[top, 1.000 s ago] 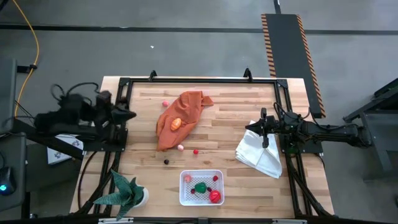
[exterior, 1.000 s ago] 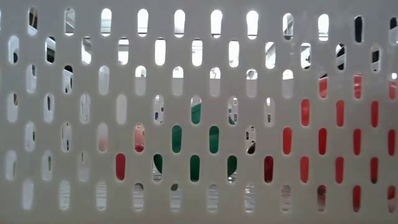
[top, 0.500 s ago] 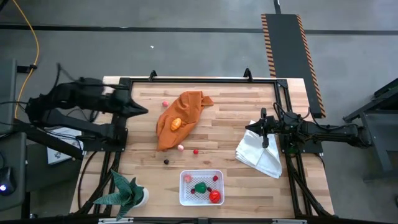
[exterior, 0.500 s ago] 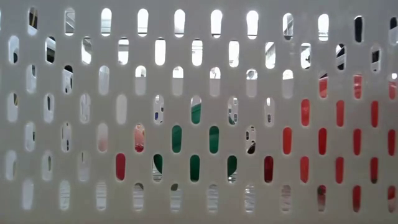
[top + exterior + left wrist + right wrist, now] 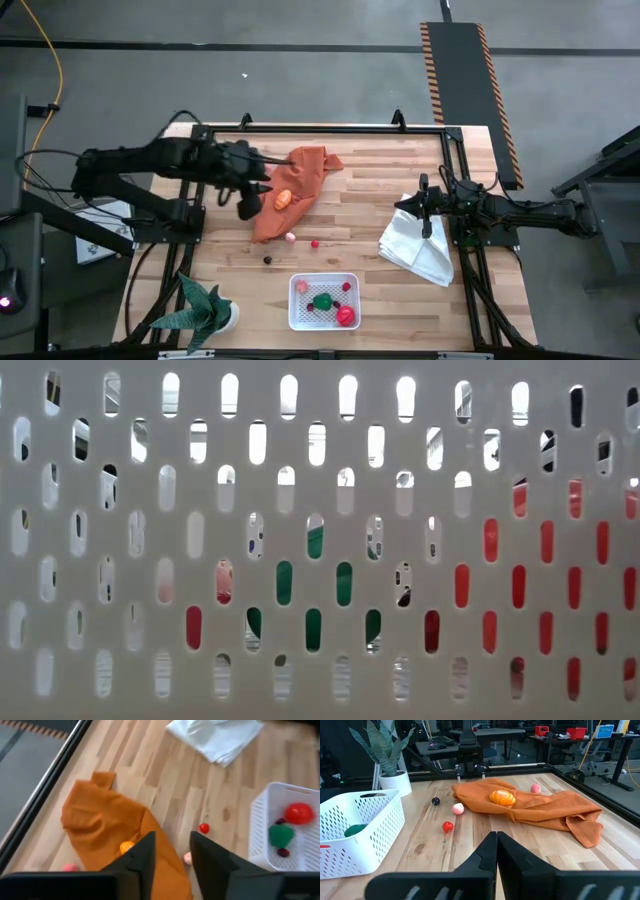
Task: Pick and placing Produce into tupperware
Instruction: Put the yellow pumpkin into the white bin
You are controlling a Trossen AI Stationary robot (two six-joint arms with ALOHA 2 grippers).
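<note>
On the slatted wooden table [image 5: 360, 170], a perforated white tupperware [image 5: 296, 318] holds a few smooth produce [image 5: 345, 316] pieces. Four more lie beside a crumpled orange cloth [image 5: 300, 178], one orange piece on it. The outstretched left gripper [image 5: 247, 205] hovers there, fingers parted, empty. The right gripper [image 5: 428, 222] is closed over a folded white cloth [image 5: 415, 250].

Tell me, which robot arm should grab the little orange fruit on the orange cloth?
Probably the left. Its tool, fingers apart, hangs right beside the orange fruit on the orange cloth. The right tool is shut, over the white cloth across the table.
</note>
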